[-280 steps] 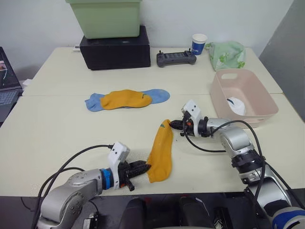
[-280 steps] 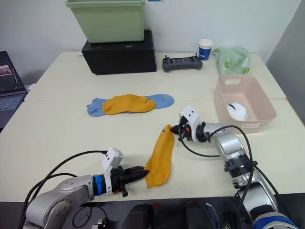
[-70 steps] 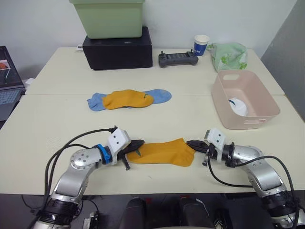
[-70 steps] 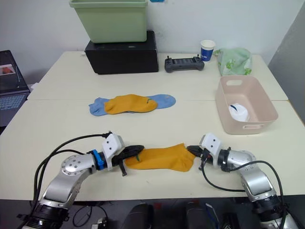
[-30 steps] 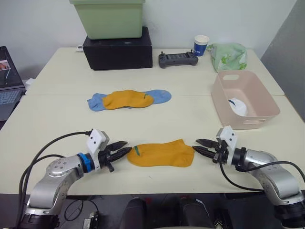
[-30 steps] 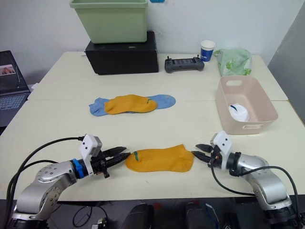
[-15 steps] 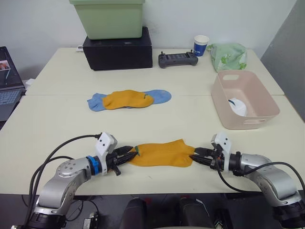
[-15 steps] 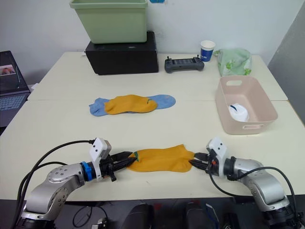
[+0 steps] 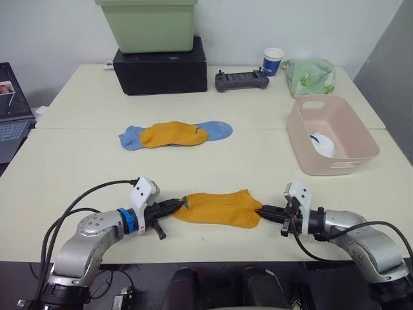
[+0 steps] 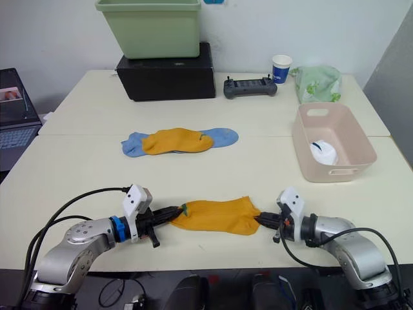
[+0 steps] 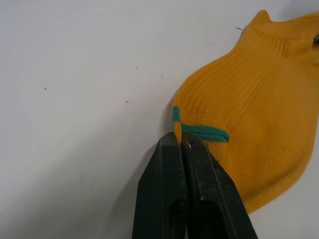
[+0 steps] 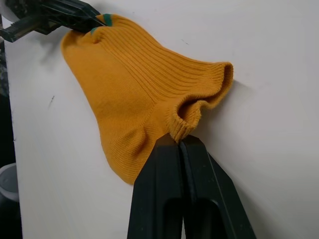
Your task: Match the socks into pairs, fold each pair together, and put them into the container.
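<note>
Mustard-orange sock [image 9: 216, 208] between two closed end effectors, unlabelled.

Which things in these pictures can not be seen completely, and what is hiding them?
- Blue socks: head views; the upper orange sock covers their middle, so the count is unclear.
- White item in the pink basket: head views; the basket wall hides its lower part.
- Laptop: head views; cut off by the picture's edge.
</note>
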{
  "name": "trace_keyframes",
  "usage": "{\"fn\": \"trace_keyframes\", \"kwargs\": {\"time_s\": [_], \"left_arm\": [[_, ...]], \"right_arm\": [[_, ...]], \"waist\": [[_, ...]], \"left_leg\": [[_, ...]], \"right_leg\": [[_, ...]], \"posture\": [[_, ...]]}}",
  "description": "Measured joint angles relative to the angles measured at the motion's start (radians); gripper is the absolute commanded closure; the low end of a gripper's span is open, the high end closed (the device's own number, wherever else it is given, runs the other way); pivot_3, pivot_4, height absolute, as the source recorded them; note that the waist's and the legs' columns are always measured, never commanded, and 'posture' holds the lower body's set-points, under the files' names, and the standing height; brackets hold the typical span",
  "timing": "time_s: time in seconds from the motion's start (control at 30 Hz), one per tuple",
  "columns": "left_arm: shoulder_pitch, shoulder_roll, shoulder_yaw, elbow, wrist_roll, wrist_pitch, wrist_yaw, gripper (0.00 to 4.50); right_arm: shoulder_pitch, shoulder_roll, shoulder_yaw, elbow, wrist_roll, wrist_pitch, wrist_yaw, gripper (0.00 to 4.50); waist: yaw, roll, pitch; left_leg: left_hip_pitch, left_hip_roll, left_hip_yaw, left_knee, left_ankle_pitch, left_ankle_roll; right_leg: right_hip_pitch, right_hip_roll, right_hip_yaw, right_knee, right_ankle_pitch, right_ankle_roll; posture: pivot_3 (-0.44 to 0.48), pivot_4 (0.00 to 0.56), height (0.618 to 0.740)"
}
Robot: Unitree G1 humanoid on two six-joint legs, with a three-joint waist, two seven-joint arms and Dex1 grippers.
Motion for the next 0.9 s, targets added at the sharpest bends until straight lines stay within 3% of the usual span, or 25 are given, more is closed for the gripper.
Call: {"fn": "trace_keyframes", "kwargs": {"time_s": [0.2,0.23,0.33,0.5,0.57,0.77,0.9], "left_arm": [[0.0,0.0,0.0,0.013,0.002,-0.008,-0.003,4.5],[0.001,0.0,0.0,0.013,0.002,-0.011,-0.003,4.5],[0.006,-0.001,0.0,0.014,0.001,-0.021,-0.006,3.92],[0.011,0.004,0.023,0.019,-0.001,-0.039,-0.007,2.3],[0.011,0.022,0.053,0.027,0.005,-0.058,-0.002,1.7],[-0.005,0.042,0.06,-0.058,0.006,-0.114,-0.036,1.7],[-0.016,0.039,-0.048,-0.085,0.069,-0.184,-0.067,2.64]], "right_arm": [[0.018,0.01,0.0,-0.007,0.003,0.004,-0.034,4.47],[0.02,0.01,0.0,-0.008,0.003,0.004,-0.035,4.27],[0.024,0.009,-0.001,-0.008,0.004,0.004,-0.035,3.54],[0.028,-0.008,-0.04,-0.008,0.005,-0.022,-0.027,1.74],[0.028,-0.018,-0.082,-0.015,0.017,-0.03,-0.018,1.73],[-0.048,-0.047,-0.09,-0.082,0.036,-0.062,0.016,1.73],[-0.1,-0.007,0.024,-0.05,-0.046,-0.134,0.02,2.71]], "waist": [[0.0,0.0,0.0],[0.0,0.0,0.0],[0.0,0.0,0.0],[0.0,0.0,0.0],[0.0,0.0,0.0],[0.0,0.0,0.0],[0.0,0.0,0.0]], "left_leg": [[0.0,0.0,0.0,0.0,0.0,0.0],[0.0,0.0,0.0,0.0,0.0,0.0],[0.0,0.0,0.0,0.0,0.0,0.0],[0.0,0.0,0.0,0.0,0.0,0.0],[0.0,0.0,0.0,0.0,0.0,0.0],[0.0,0.0,0.0,0.0,0.0,0.0],[0.0,0.0,0.001,0.0,0.0,0.0]], "right_leg": [[0.0,0.0,0.0,0.0,0.0,0.0],[0.0,0.0,0.0,0.0,0.0,0.0],[0.0,0.0,0.0,0.0,0.0,0.0],[0.0,0.0,0.0,0.0,0.0,0.0],[0.0,0.0,0.0,0.0,0.0,0.0],[0.0,0.0,0.0,0.0,0.0,0.0],[0.0,0.0,0.001,-0.001,0.0,0.0]], "posture": [[0.0,0.15,0.74],[0.0,0.15,0.74],[0.0,0.15,0.74],[0.0,0.15,0.74],[0.0,0.15,0.74],[0.0,0.15,0.74],[0.0,0.15,0.74]]}}
